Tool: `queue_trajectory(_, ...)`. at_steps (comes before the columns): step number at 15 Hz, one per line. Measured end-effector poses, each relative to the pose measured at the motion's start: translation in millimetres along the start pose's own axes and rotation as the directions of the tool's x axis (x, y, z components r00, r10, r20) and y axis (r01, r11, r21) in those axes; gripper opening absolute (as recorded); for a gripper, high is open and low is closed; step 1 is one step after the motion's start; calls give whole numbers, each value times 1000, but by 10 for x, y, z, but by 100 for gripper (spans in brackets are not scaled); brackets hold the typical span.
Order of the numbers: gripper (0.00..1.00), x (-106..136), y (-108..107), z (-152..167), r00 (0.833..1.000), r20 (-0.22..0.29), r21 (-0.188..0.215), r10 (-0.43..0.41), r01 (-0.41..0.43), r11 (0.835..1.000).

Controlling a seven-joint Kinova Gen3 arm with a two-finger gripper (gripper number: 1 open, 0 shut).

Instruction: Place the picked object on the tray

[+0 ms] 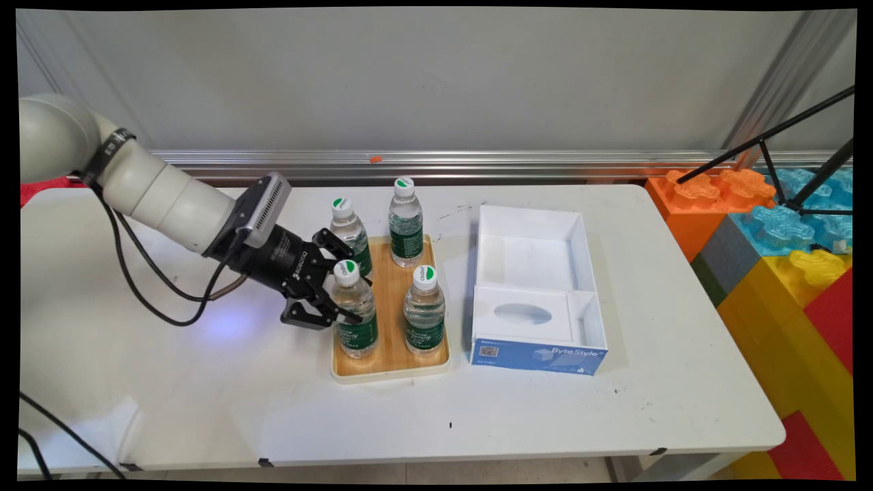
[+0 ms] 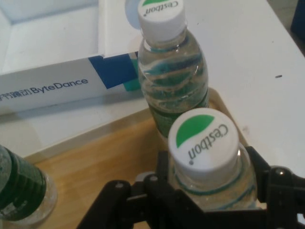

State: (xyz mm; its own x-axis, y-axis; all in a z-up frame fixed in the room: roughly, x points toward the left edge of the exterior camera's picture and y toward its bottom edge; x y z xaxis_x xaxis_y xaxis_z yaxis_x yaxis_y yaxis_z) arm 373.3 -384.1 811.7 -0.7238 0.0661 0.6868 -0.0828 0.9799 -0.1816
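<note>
Hand (image 1: pixel 339 289) grips a bottle (image 1: pixel 354 310) on the wooden tray (image 1: pixel 391 365), white table (image 1: pixel 204 402) beneath.

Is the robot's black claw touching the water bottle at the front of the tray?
Cannot tell. In the hand view the gripper sits around the near-left bottle just under its cap, but neither view plainly shows contact or a gap.

Two cameras: one fixed overhead, one on the hand.
Main looks down across the bench (image 1: pixel 545 409) toward the wall; hand view sits close; both show the tray (image 1: pixel 391 368) bottles.
</note>
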Motion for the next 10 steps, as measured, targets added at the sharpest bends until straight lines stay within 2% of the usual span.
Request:
queue_trajectory(6,0,-26,31,83,999,17,0,31,-31,1000)
queue_trajectory(7,100,-23,38,97,999,18,0,33,-33,999)
queue_trajectory(10,100,-4,54,137,999,19,-2,38,-38,999)
